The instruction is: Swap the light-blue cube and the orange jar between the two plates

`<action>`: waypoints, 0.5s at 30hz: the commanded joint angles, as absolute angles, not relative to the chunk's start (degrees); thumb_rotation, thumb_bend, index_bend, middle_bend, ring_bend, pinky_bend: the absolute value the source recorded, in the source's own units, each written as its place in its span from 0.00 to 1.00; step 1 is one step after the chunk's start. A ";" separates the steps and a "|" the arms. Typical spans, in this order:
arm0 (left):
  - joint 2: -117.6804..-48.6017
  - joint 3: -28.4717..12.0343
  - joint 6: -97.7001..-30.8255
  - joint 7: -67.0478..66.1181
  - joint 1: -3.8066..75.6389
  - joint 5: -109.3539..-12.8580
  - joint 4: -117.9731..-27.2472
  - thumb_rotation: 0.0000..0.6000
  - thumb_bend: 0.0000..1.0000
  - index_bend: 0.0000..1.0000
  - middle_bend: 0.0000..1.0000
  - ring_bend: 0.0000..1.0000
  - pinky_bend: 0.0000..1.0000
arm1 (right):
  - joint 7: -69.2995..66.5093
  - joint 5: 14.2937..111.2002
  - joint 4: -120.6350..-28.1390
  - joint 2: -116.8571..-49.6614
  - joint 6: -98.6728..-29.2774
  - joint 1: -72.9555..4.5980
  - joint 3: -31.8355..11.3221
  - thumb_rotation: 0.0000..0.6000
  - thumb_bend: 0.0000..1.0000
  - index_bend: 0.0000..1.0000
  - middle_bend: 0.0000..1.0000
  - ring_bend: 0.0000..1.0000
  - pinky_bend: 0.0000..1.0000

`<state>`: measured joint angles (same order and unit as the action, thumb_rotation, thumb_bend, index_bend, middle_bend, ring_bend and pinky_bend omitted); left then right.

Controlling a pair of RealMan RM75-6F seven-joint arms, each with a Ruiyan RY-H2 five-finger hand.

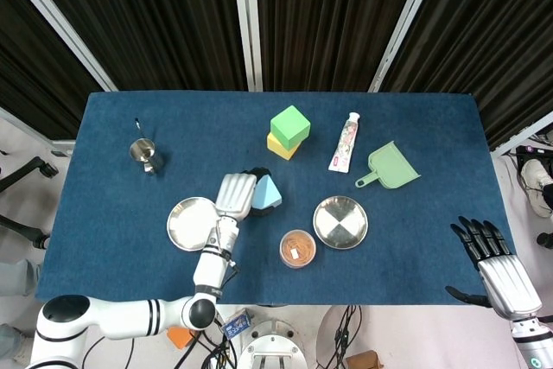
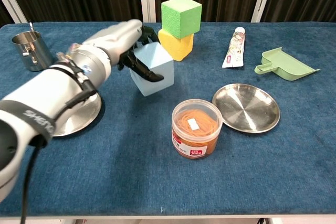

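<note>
**A:** Between the plates, left hand point(image 2: 122, 43) has its fingers wrapped on the light-blue cube point(image 2: 151, 68), tilted up. Where next?

**B:** Probably the left plate, just beside the left hand. Right hand point(image 1: 499, 267) sits spread, far off.

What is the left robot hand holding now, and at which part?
The left robot hand grips the light-blue cube by its sides, the fingers wrapped around its upper part. The cube is tilted.

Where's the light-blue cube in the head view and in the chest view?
Head view: the light-blue cube sits just left of centre, held by the left hand.
Chest view: it is upper centre-left, tilted.
Shared landmark: the green cube stacked on the yellow cube, just behind it.
</note>
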<state>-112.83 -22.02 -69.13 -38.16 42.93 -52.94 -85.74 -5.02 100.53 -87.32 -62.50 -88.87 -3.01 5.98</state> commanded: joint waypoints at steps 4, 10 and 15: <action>-98.86 -13.65 -76.05 -38.27 34.52 -58.61 -100.72 1.00 0.49 0.54 0.62 0.62 0.74 | -4.47 100.45 -87.56 -62.60 -89.11 -2.71 5.82 0.87 0.20 0.00 0.00 0.00 0.00; -91.20 -8.45 -76.82 -33.03 29.32 -60.75 -103.63 1.00 0.47 0.54 0.61 0.62 0.74 | -2.41 100.46 -88.11 -63.29 -88.42 -2.70 5.75 0.87 0.20 0.00 0.00 0.00 0.00; -91.00 -5.76 -74.50 -29.80 28.39 -62.46 -100.38 1.00 0.33 0.52 0.59 0.58 0.72 | -0.26 100.64 -88.68 -64.10 -86.91 -3.18 5.79 0.87 0.20 0.00 0.00 0.00 0.00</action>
